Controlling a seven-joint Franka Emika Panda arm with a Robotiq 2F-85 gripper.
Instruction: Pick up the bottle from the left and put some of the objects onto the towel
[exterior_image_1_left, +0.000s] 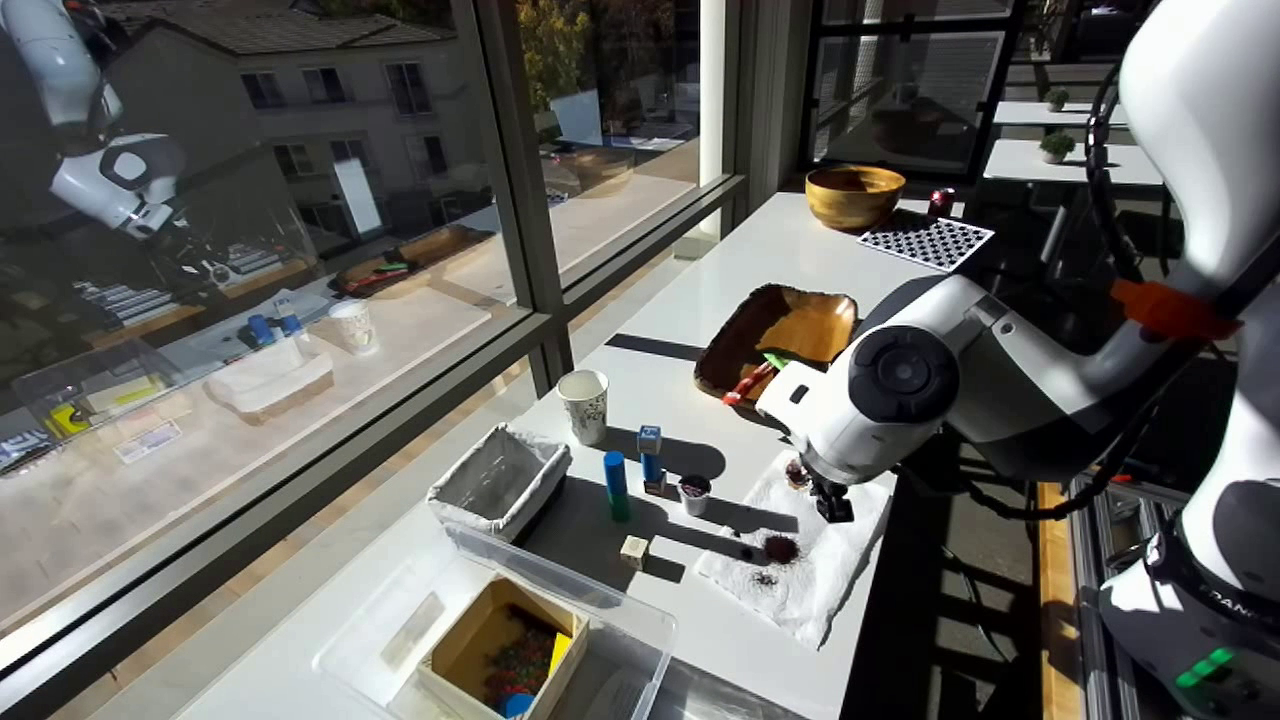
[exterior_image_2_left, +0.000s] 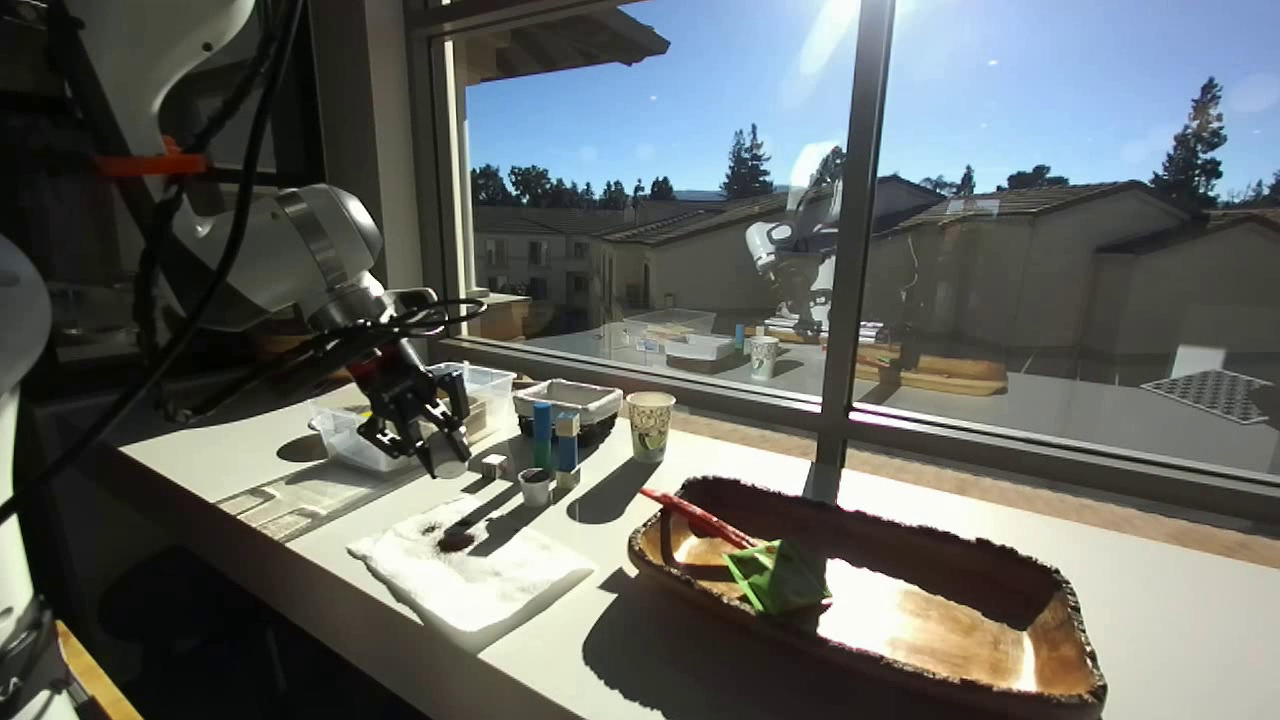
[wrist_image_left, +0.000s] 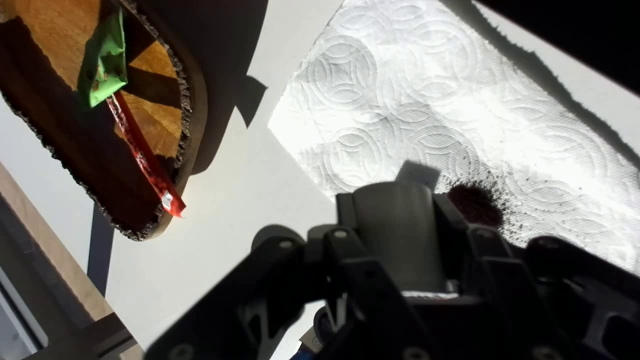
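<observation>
The black two-fingered gripper hangs raised above the white, embossed, rectangular towel, its jaws clamped on the sides of a small pale grey cup-like cylinder; the towel lies spread on the white table, bearing a dark brown patch of loose grains. Just beside the towel stands a small white cup with dark contents, farther from it an upright blue-over-green cylinder, and apart from it sits a long bark-edged wooden tray with a green packet inside
</observation>
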